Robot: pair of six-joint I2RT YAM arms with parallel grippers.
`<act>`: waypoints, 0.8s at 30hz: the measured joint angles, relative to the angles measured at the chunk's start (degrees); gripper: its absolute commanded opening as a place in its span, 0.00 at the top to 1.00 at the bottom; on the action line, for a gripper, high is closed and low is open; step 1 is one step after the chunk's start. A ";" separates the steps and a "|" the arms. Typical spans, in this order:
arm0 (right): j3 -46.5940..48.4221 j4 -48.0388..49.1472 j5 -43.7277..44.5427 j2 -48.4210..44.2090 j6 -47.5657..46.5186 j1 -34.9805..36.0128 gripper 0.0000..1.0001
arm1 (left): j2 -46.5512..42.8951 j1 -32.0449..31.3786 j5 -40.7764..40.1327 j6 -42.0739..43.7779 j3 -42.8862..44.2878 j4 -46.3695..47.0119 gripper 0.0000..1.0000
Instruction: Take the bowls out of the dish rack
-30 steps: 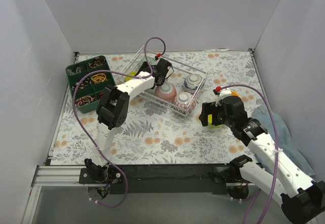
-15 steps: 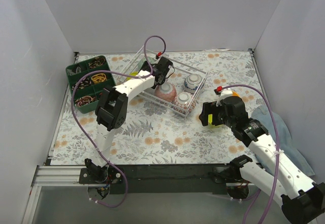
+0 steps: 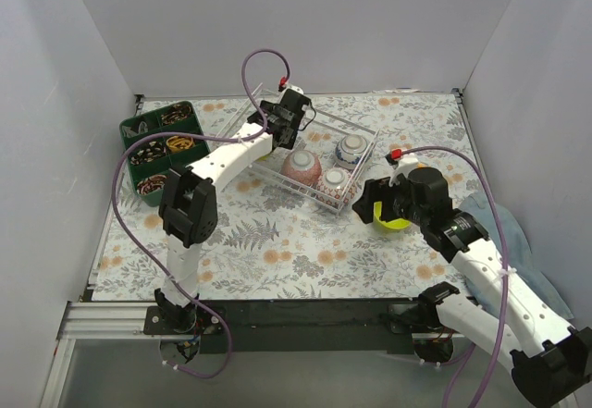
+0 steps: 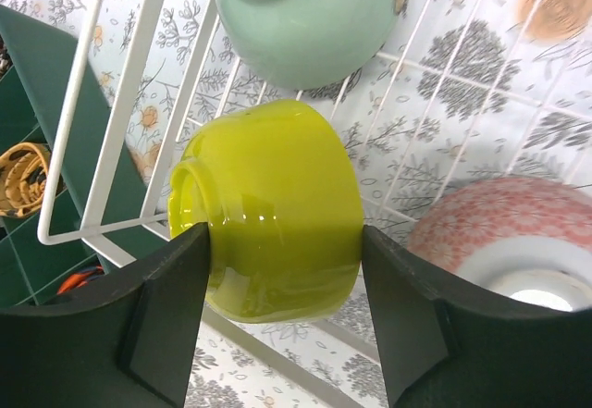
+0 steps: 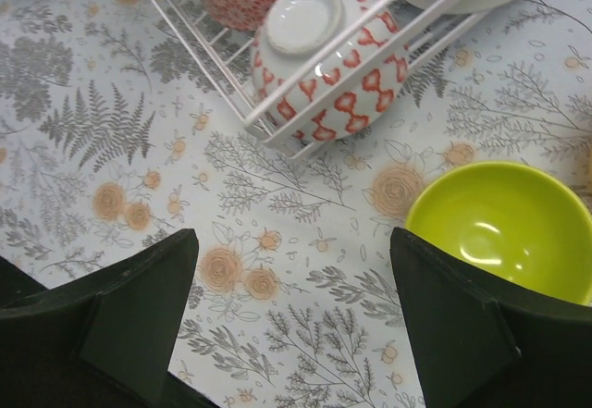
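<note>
The dish rack [image 3: 326,142] sits toward the far side of the floral table [image 3: 277,251], a little left of centre. In it are a pink-patterned bowl [image 3: 302,166], a red-and-white patterned bowl [image 5: 319,56] upside down at the near right corner, a blue-and-white bowl [image 3: 351,149] on the right side and a pale green bowl [image 4: 301,19]. At the rack's left end the left gripper [image 4: 285,241] is clamped on a lime-yellow bowl [image 4: 277,195], which is tipped sideways and held by both flanks. A second lime-yellow bowl [image 5: 499,228] rests upright on the table just right of the rack's near corner. The right gripper [image 5: 287,334] hovers beside it, spread wide and holding nothing. A dark green tray [image 3: 162,149] lies left of the rack
</note>
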 measured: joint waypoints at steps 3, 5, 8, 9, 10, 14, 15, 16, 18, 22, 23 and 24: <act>0.70 2.36 -3.10 1.09 0.00 0.00 0.08 | -2.27 0.00 1.51 -1.90 -0.02 0.55 0.87; 1.01 4.09 -5.38 2.03 0.00 0.00 0.08 | -4.04 0.00 2.82 -3.37 -0.02 1.18 0.88; 1.57 7.08 -9.11 3.80 0.00 0.00 0.08 | -7.10 0.11 5.60 -6.19 0.00 2.14 0.91; 1.84 8.04 -10.32 4.42 0.00 0.00 0.08 | -8.07 0.13 6.71 -7.34 -0.02 2.58 0.91; 2.05 9.01 -11.26 5.03 -0.02 0.00 0.08 | -9.09 0.13 7.85 -8.55 -0.02 3.04 0.92; 3.80 13.51 -15.37 8.37 -0.09 0.00 0.08 | -13.44 0.17 13.22 -14.27 -0.44 4.81 0.94; 4.55 14.67 -16.50 9.46 -0.15 0.00 0.08 | -15.04 0.17 14.86 -16.13 -1.09 5.64 0.94; 5.14 15.30 -17.07 10.23 -0.22 0.00 0.08 | -16.11 0.17 15.85 -17.33 -1.60 6.14 0.95; 6.84 17.09 -18.43 12.11 -0.44 0.00 0.08 | -19.45 0.17 18.78 -20.76 -4.09 8.31 0.96; 10.47 20.48 -20.24 15.63 -1.25 0.00 0.08 | -25.44 0.20 24.22 -27.26 -10.10 12.37 0.96; 11.47 21.14 -20.68 16.50 -1.51 0.00 0.09 | -26.40 0.24 25.33 -28.55 -11.10 12.98 0.97; 12.48 21.81 -21.07 17.35 -1.79 0.00 0.09 | -27.47 0.28 26.86 -30.29 -12.50 14.27 0.97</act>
